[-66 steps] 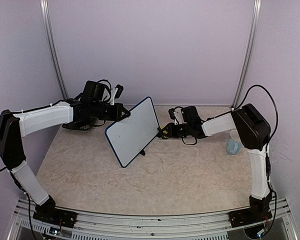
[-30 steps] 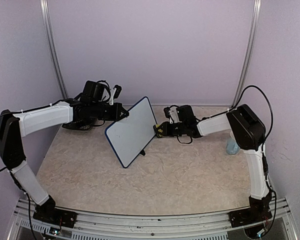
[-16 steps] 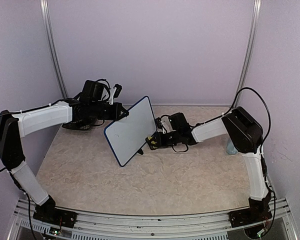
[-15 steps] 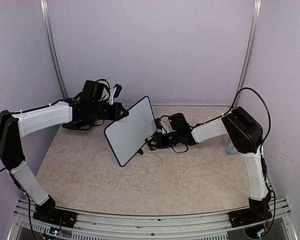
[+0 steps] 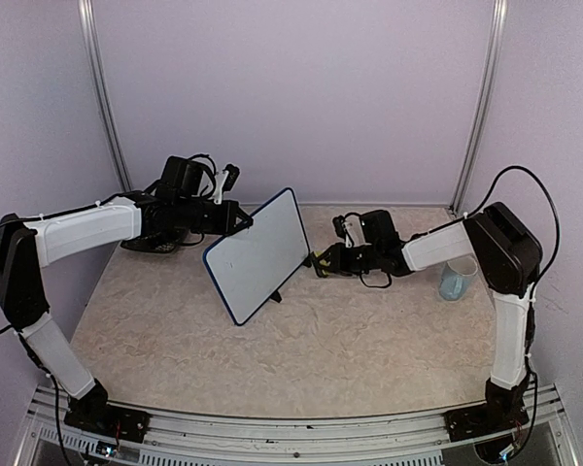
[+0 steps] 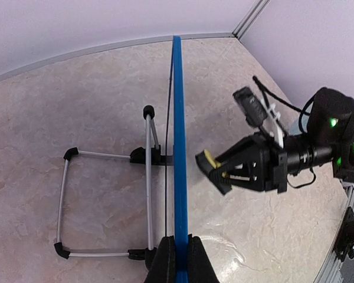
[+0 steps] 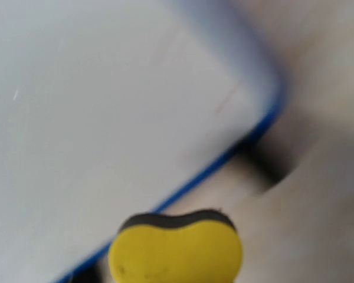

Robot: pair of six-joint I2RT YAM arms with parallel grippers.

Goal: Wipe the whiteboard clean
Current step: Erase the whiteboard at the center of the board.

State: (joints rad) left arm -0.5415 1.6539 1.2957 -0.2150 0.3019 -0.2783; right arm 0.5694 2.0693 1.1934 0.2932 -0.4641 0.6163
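The right gripper point(image 5: 323, 262) is pressed together on a yellow sponge point(image 7: 176, 252) with a dark backing layer. Its fingers fall outside the right wrist view, where only the sponge shows. The sponge sits just right of the whiteboard point(image 5: 257, 254), and the left wrist view shows a narrow gap between them.

The whiteboard stands tilted on the table point(image 5: 301, 359), left of the middle and toward the far side. It is propped on a wire stand point(image 6: 106, 200) with black tips. The left gripper point(image 5: 243, 222) pinches the board's blue frame at its upper left edge, with the fingers point(image 6: 162, 268) on either side of the frame.

A light-blue cup point(image 5: 454, 282) stands near the table's right edge, partly behind the right arm. Whether anything is in it cannot be seen.

The left wrist camera sees the board edge-on, so its face is hidden there. The right wrist picture is blurred; a few faint thin marks near the board's corner are too smeared to read. A dark object point(image 5: 141, 245) lies behind the left forearm, mostly covered, and cannot be identified.
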